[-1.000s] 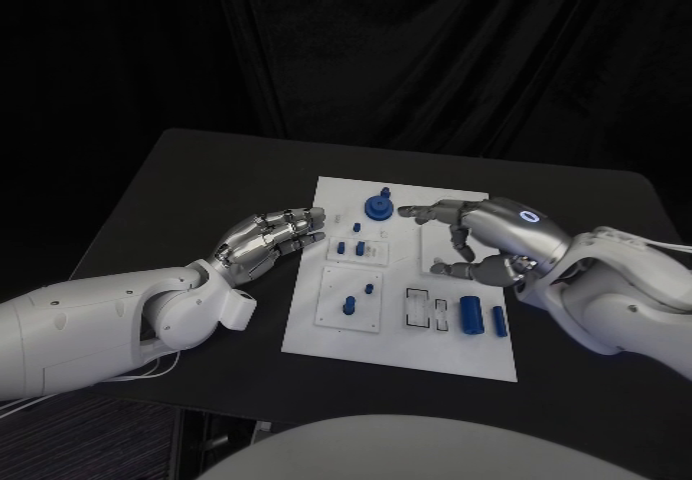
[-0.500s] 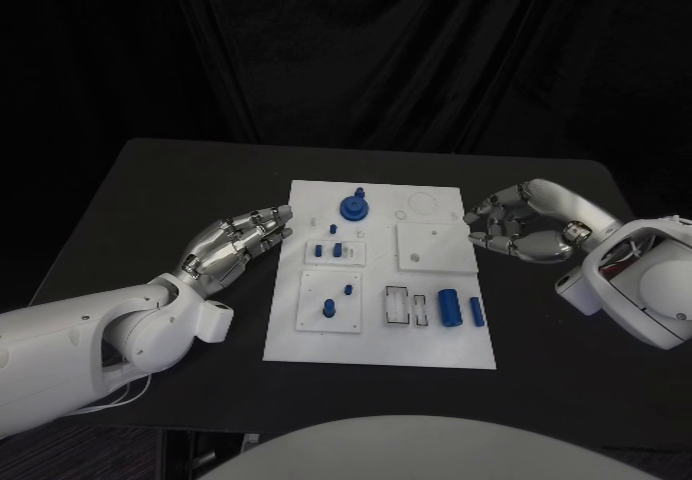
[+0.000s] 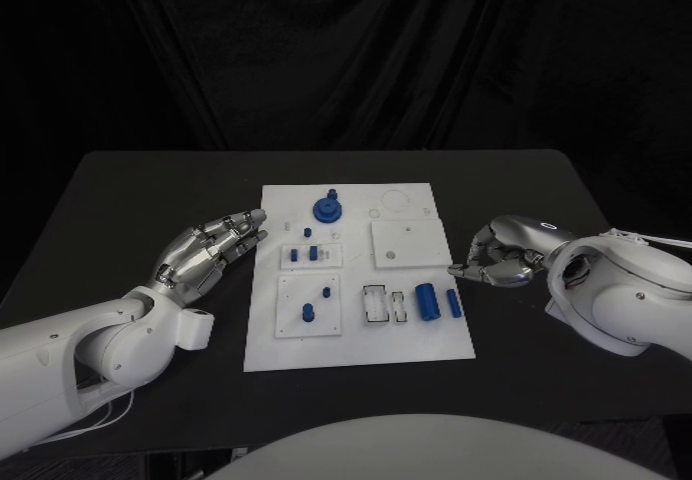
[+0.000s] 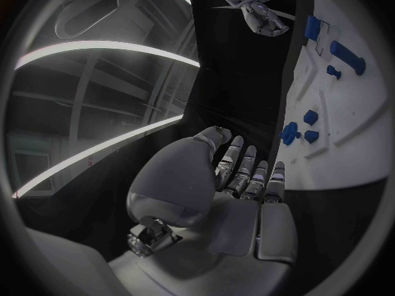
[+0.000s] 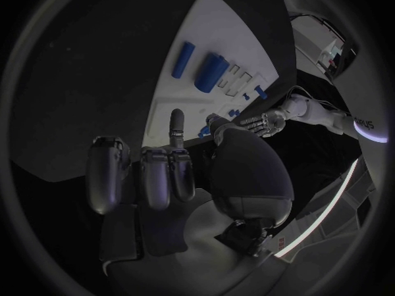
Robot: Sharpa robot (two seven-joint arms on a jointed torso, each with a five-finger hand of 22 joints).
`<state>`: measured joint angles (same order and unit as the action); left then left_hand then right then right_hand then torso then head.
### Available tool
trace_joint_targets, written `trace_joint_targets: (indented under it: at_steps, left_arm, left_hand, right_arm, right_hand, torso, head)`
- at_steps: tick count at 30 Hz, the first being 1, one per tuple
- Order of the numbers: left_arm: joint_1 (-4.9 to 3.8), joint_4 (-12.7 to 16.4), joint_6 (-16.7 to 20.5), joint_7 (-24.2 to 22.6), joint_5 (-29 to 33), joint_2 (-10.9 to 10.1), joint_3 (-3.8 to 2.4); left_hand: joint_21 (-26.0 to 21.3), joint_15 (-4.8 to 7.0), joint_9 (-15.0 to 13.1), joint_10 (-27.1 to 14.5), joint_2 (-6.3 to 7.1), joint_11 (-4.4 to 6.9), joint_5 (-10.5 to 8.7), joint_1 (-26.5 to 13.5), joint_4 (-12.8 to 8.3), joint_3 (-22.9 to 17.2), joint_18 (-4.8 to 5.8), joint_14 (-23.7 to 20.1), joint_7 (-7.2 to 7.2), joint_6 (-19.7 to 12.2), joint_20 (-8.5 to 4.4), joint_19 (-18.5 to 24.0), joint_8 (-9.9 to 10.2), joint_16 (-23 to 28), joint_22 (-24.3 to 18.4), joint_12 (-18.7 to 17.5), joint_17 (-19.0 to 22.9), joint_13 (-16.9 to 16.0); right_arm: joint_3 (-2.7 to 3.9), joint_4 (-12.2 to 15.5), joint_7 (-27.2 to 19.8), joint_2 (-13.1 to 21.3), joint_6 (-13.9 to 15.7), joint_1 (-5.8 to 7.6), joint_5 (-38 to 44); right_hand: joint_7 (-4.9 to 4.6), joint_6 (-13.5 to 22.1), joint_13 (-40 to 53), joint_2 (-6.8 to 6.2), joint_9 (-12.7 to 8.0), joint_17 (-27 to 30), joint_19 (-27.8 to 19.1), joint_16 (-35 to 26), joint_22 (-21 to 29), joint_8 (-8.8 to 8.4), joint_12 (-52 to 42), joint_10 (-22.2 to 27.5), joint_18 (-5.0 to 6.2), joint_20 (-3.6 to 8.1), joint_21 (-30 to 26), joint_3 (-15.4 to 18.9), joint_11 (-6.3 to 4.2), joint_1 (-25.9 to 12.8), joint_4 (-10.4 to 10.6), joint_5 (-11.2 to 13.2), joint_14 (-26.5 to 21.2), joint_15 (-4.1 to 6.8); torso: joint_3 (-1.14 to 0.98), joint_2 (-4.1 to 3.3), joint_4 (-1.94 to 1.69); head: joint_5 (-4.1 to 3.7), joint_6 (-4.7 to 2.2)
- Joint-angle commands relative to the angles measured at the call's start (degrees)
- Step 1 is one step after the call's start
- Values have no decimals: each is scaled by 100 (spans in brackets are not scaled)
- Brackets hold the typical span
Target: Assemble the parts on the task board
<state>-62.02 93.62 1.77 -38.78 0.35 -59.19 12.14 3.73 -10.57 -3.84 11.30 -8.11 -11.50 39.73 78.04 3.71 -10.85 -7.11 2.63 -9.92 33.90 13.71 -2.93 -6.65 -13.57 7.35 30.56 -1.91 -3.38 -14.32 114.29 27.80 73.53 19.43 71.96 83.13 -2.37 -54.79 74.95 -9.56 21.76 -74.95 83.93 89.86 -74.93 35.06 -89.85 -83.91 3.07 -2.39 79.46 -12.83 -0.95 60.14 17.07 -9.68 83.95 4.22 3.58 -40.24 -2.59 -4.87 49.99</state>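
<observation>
Currently both silver hands flank the white rectangular task board (image 3: 361,340), left hand (image 3: 209,250) at nine o'clock spread and empty, right hand (image 3: 498,262) at three o'clock curled on nothing, risking nudging the loose blue cylinders (image 3: 428,299).

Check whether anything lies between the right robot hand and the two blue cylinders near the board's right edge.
Nothing visible does. The right robot hand hovers above the black table just off the task board, and only bare white board separates it from the thin cylinder and the thick cylinder.
</observation>
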Motion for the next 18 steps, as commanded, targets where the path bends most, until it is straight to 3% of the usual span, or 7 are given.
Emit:
trace_joint_targets:
  at_steps: [1,3,6,11,15,18]
  left_arm:
    - [-13,8,-165,-1080,120,26,-4]
    - [-13,12,-200,-1093,119,22,-4]
    - [-12,-1,-235,-1077,118,5,-4]
    - [-11,-31,-320,-1051,118,27,-4]
    - [-9,-60,-426,-992,117,65,-4]
    - [-8,-71,-473,-946,117,79,-4]
  left_hand:
    - [-13,-34,-10,69,-15,-5,31,62,5,-62,-13,12,-174,75,41,-26,-38,-34,14,65,-10,-14]
    - [13,-35,-22,173,6,-4,46,64,30,-79,-22,43,-165,177,50,-59,-84,-89,55,171,-17,-26]
    - [38,-46,-27,241,21,-13,57,72,45,-98,-26,80,-169,239,62,-93,-114,-140,90,213,-23,-27]
    - [76,-94,-28,284,27,-52,57,93,58,-143,-24,111,-190,296,111,-141,-142,-183,145,225,-27,-22]
    - [199,-177,-40,404,49,-125,59,123,90,-232,-48,230,-217,461,220,-296,-221,-347,302,284,-45,-27]
    - [220,-195,-40,423,53,-142,61,132,96,-256,-51,250,-224,471,242,-321,-233,-371,330,279,-47,-27]
  right_arm:
    - [0,101,808,-19,-419,-107,895]
    - [0,146,880,-50,-423,-160,976]
    - [0,180,949,-130,-423,-228,1077]
    - [0,209,908,-227,-365,-300,1326]
    - [0,237,886,-294,-345,-349,1445]
    - [0,250,901,-359,-378,-371,1489]
  right_hand:
    - [21,-56,1505,-13,72,-1505,292,14,-1281,-26,-15,-609,-132,63,329,-27,-59,-75,-7,9,605,42]
    - [26,-58,1505,-20,104,-1505,336,14,-1310,-40,-15,-609,-155,74,432,-22,-67,-90,-6,11,605,51]
    - [18,-11,1505,-30,205,-1505,492,14,-1421,-86,-15,-609,-240,95,795,-19,-58,-106,-4,-23,605,68]
    - [16,22,1505,-34,289,-1505,514,14,-1437,-84,-15,-609,-253,98,850,-13,-63,-123,-5,-8,605,63]
    - [21,33,1505,-51,338,-1505,541,14,-1457,-75,-15,-609,-269,98,912,-13,-66,-77,-6,31,605,64]
    - [22,35,1505,-66,378,-1505,549,14,-1464,-67,-15,-609,-274,98,931,3,-67,-67,-3,100,605,65]
  torso:
    - [-11,-23,24]
    - [-25,-27,41]
    - [-36,-32,36]
    - [-12,-25,1]
    - [1,-33,-25]
    - [-5,-41,-24]
  head:
    - [-66,1]
    - [-83,1]
    - [-101,1]
    - [-148,1]
    - [-171,1]
    - [-160,1]
